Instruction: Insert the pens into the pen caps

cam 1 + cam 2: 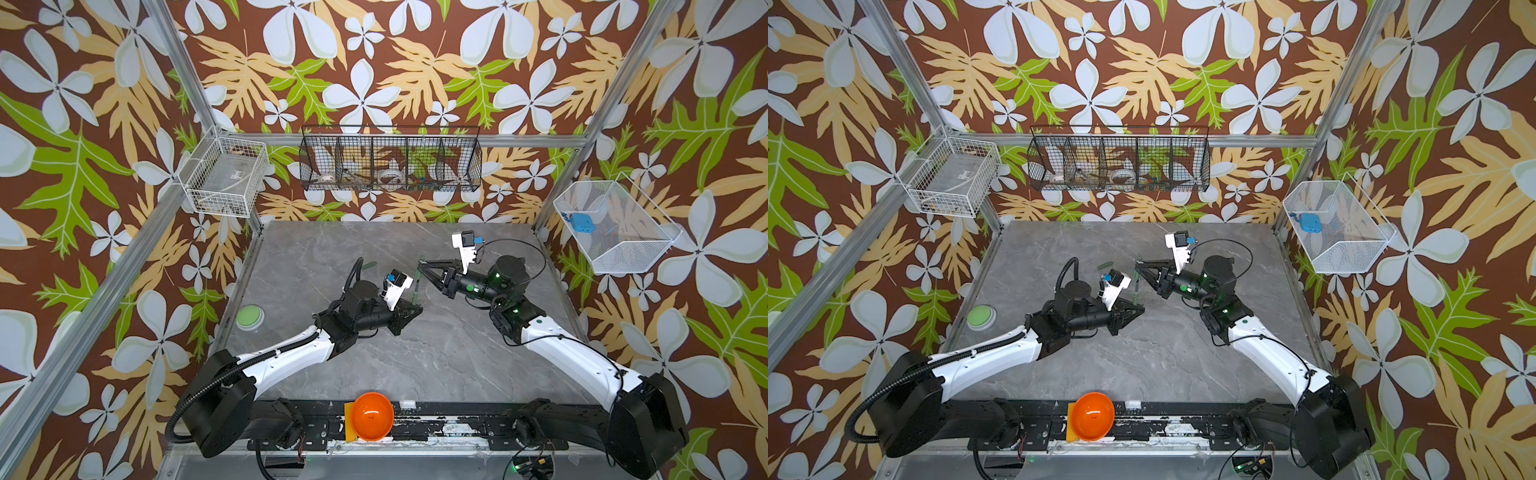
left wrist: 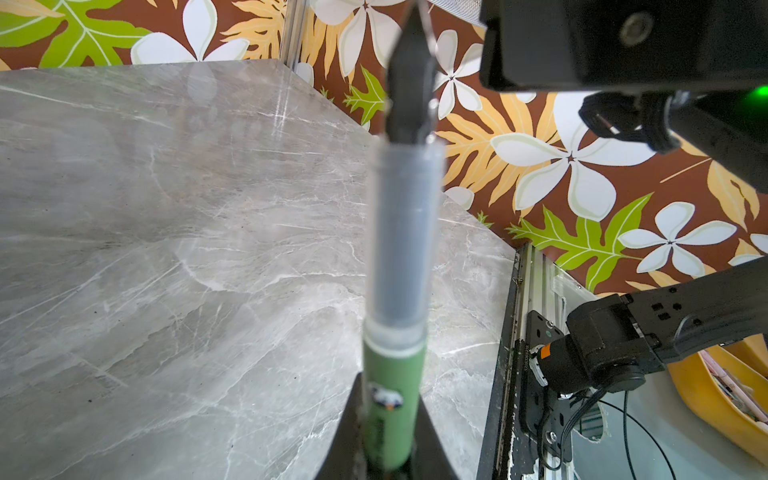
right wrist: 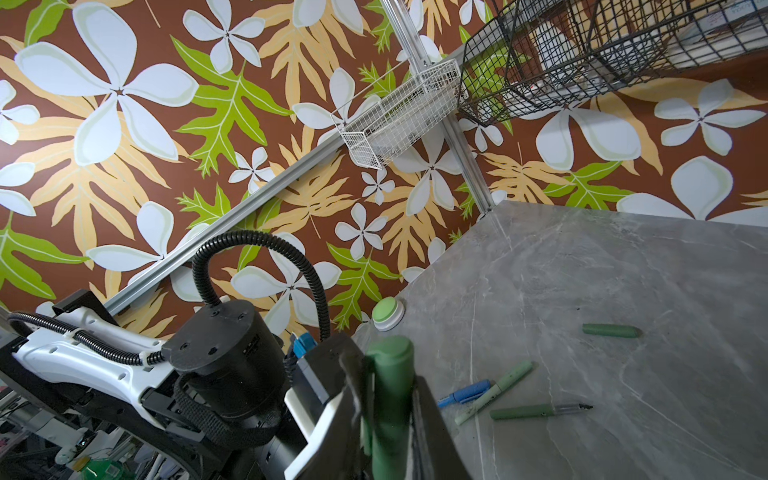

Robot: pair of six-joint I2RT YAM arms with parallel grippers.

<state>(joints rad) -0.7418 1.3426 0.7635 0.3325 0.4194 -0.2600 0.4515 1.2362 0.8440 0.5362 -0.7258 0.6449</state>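
The left gripper [image 1: 419, 309], in a top view, is pressed tight on a dark green pen [image 1: 415, 286] raised off the worktop [image 1: 374, 353], its tip near the right gripper [image 1: 422, 262]. The left wrist view shows the hold low on the barrel, leaving the clear neck and dark tip free. The smooth, stiff, light plastic probably pivots easily. In the right wrist view the right gripper pinches a dark green cap [image 3: 390, 374] across its middle, a sound hold. The other pens [image 3: 540, 410] lie loose on the worktop.
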